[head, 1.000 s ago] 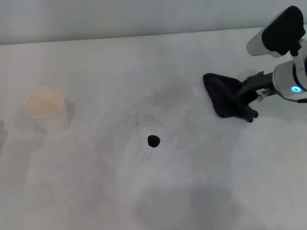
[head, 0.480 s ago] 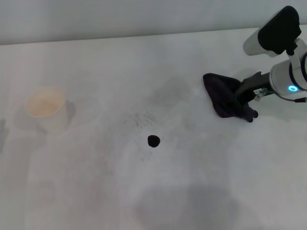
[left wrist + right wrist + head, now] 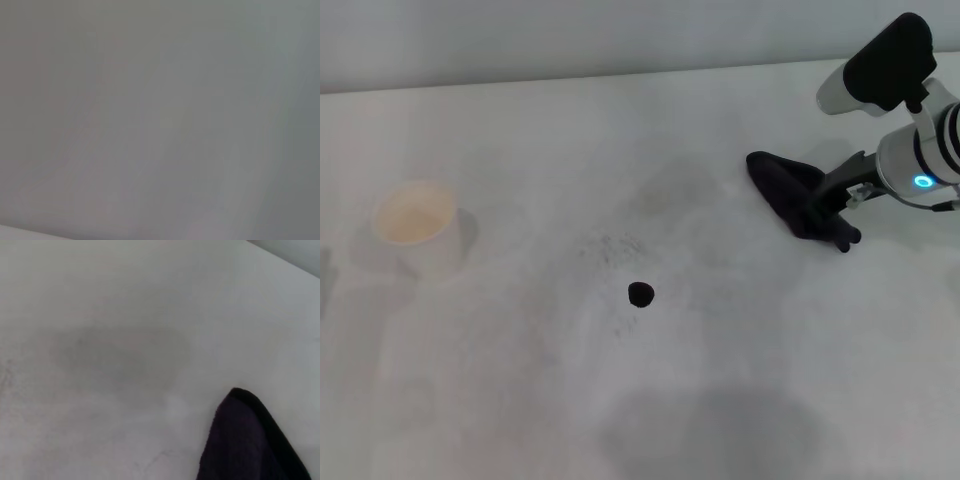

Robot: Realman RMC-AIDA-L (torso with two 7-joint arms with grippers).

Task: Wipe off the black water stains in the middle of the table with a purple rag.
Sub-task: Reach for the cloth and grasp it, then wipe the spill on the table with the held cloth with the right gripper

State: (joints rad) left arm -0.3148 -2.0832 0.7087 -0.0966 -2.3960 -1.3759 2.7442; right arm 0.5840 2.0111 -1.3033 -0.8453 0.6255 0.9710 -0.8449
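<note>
The black water stain (image 3: 640,293) is one small round blot near the middle of the white table (image 3: 740,380). The purple rag (image 3: 782,185) lies bunched at the right of the table, well away from the blot. My right gripper (image 3: 826,222) comes in from the right edge and is closing on the rag's near end, with one dark fingertip (image 3: 844,241) showing past the cloth. In the right wrist view a corner of the rag (image 3: 250,445) hangs over the tabletop. My left gripper is out of view.
A pale paper cup (image 3: 415,225) stands at the left of the table. Faint grey speckles (image 3: 612,248) lie just beyond the blot. A soft shadow (image 3: 710,430) falls near the front edge. The left wrist view shows only a blank grey surface.
The rag has drawn in from a wide spread shape to a narrower bunch at the gripper. The right arm has shifted slightly up and to the left. The blot is unchanged.
</note>
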